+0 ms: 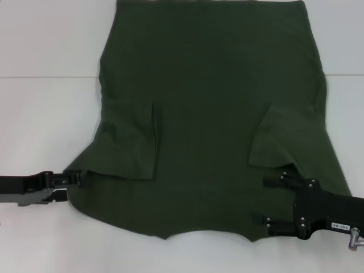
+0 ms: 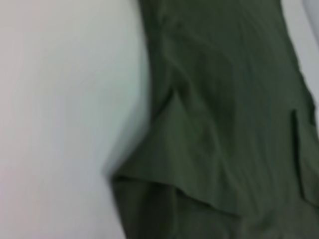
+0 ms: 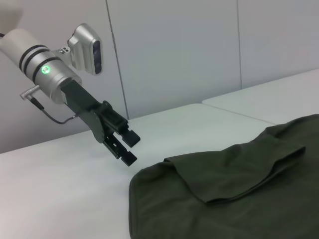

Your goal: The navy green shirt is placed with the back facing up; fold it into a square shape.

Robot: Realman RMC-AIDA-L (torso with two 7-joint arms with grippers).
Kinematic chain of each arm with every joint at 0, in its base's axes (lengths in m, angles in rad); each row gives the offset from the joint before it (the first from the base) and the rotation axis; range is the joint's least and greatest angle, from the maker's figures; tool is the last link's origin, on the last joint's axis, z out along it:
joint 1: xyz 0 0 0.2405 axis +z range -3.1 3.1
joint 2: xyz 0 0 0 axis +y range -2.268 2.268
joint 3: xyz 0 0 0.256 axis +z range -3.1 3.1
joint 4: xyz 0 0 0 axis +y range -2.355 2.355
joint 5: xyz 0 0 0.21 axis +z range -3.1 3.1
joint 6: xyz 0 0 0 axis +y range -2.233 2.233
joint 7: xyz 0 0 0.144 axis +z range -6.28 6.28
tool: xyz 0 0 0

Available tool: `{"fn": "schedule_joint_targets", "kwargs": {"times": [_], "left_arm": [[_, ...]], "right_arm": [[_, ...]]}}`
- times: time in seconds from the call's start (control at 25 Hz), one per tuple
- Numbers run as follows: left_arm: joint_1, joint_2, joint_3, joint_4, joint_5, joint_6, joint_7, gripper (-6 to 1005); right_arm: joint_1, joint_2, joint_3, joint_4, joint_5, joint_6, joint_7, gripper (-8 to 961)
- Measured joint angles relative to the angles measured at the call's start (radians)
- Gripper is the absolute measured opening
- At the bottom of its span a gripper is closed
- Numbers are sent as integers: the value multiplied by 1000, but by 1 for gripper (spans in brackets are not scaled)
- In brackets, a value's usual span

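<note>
currently the navy green shirt (image 1: 210, 114) lies flat on the white surface (image 1: 45, 114), both sleeves already folded inward onto the body. left pincer (image 1: 77, 179) sits at the shirt's near-left edge, fingers spread and lifted just off the cloth as seen from the right wrist view. right pincer (image 1: 273, 201) rests over the near-right edge, fingers spread. judgement: next grasp risk is uneven pickup. if one side catches only the top layer, the folded sleeve could slide out and the fold skew.
</note>
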Motion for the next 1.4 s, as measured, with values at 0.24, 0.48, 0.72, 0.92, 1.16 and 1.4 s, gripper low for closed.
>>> {"fn": "schedule_joint_targets", "kwargs": {"times": [0.24,0.48,0.72,0.92,1.16,1.4], "left_arm": [[-9,-2,41,-3,24,-58,-29,874],[-23,-1,62,-40,36,-100,-49,873],[-31,1,62,-58,38,-106,-60,873],[-52,3,62,-100,37,-116,-62,874],[-85,0,67,-145,32,-134,-52,873],[-95,-3,97,-150,29,-147,-51,866]], "right_arm": [[4,0,0,-1,-1,2,2,933],[7,2,-2,0,-4,13,4,933],[6,3,-2,1,-4,13,4,932],[5,3,-2,1,-4,15,4,932],[3,3,-2,5,-4,15,4,932],[3,3,-2,10,-4,15,4,931]]}}
